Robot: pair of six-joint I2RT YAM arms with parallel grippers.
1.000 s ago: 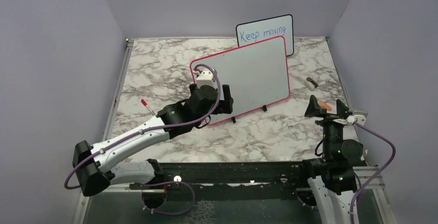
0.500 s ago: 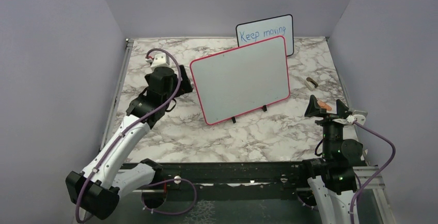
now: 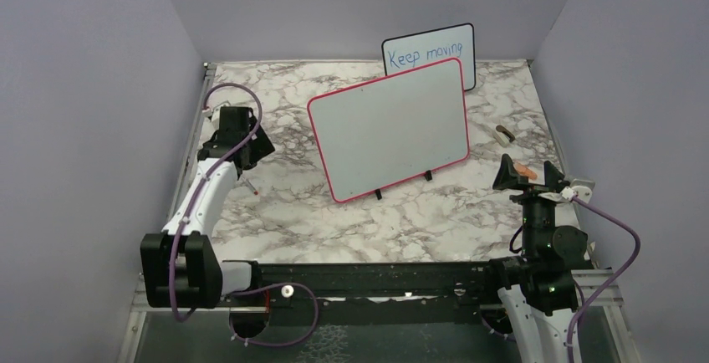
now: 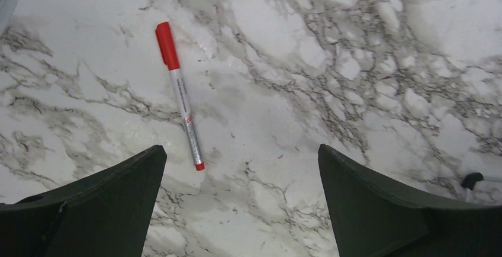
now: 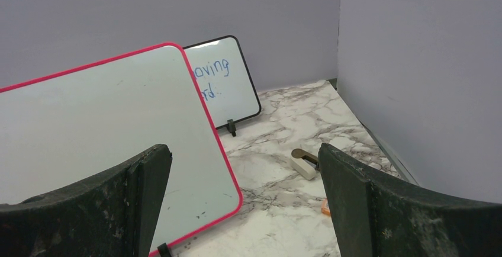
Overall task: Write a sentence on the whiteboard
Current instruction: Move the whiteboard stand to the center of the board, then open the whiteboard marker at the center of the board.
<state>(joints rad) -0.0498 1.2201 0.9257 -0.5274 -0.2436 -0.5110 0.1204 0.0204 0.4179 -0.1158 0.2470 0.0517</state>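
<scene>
Hovering over the left side of the bench (image 3: pixel 276 212), the left pincer (image 4: pixel 240 153) has its 2 fingers wide apart and holds nothing. The red marker (image 4: pixel 180 96) lies flat on the marble just ahead of them, untouched, with what looks like its cap at the far end.

The whiteboard (image 3: pixel 393 129) stands tilted back on small black feet at mid-bench, well apart from the marker, and its face is blank. So the task looks barely begun: the marker is yet to be picked up, probably uncapped, carried to the board, and every word is left to write.

The right pincer (image 5: pixel 244 150) is also spread open and empty. It sits near the right edge of the bench and faces the board's right end.

Behind the whiteboard's far right corner stands a smaller black-framed board (image 3: pixel 435 49) with blue writing, partly hidden by it. A small beige and brown object (image 5: pixel 305 163) lies on the right of the bench, with a bit of orange (image 5: pixel 325 208) nearer the right arm. I cannot tell what either is.

Nothing lies between the left pincer and the marker, and the marble from there to the board looks open.
</scene>
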